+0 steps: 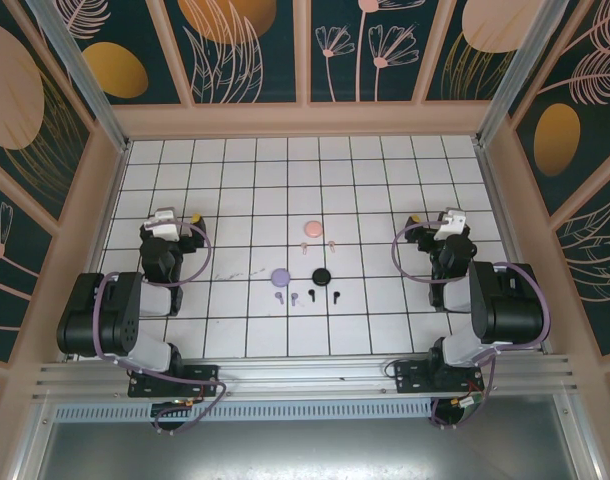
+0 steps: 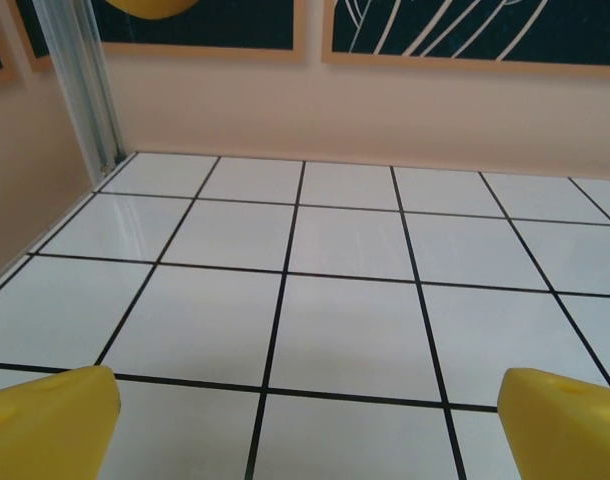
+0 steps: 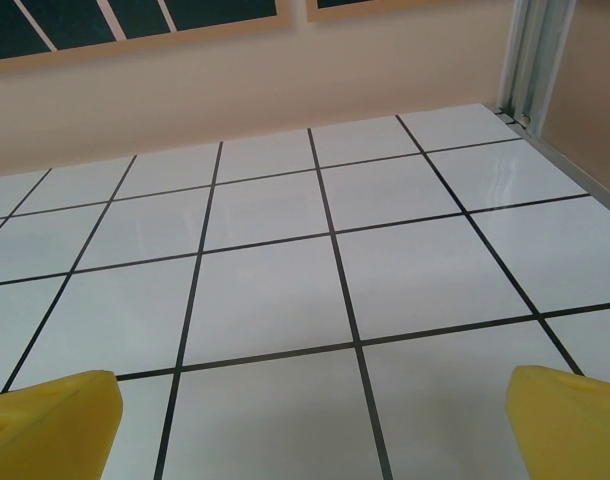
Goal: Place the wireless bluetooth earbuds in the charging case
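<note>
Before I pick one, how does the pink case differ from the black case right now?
The pink case is pale; the black case is dark. The pink case lies farther back on the table, alone; the black case lies nearer the front, beside the purple case. Both are round, with matching buds lying out in front: pink earbuds, black earbuds.

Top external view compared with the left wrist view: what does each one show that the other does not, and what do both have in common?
Top external: both arms, with the left gripper and right gripper open, and the pink case, purple case and black case, with tiny earbuds lying loose on the tiles near them. Left wrist: a close look at its yellow fingertips, wide apart over bare tiles. Both: the white gridded table, the peach wall and the metal corner post.
</note>
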Controlling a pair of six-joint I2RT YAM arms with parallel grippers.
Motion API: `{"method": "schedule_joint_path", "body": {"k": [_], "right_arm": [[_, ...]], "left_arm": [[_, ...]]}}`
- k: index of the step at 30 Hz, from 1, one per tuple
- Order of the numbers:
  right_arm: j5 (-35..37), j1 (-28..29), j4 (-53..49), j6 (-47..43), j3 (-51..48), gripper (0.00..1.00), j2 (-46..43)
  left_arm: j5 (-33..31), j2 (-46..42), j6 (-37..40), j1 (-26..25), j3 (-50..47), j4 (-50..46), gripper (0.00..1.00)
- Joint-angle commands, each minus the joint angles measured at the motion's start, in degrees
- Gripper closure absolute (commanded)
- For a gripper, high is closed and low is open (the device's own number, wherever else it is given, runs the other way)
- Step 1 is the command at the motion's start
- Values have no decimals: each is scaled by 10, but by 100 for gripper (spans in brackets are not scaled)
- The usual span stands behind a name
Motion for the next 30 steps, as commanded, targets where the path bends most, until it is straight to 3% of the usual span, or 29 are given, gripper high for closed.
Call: {"method": "schedule_joint_path", "body": {"k": [1,5,8,14,21,30], "right_arm": [[49,10,-85,17,34,1,-67],[55,12,-282,90,103,1,-149],[117,9,-465,217,190,1,-180],[19,24,-683,214,330,4,-139],[-12,162,-881,173,436,18,-75],[-8,357,-973,165,482,22,7]], "left_arm": [[9,-56,-5,3,62,-115,3],[17,-105,-11,3,116,-223,1],[26,-132,-59,3,166,-306,1],[69,-132,-214,3,266,-449,1],[164,-106,-356,-8,271,-455,1],[142,-86,-383,-107,287,-494,1]]}}
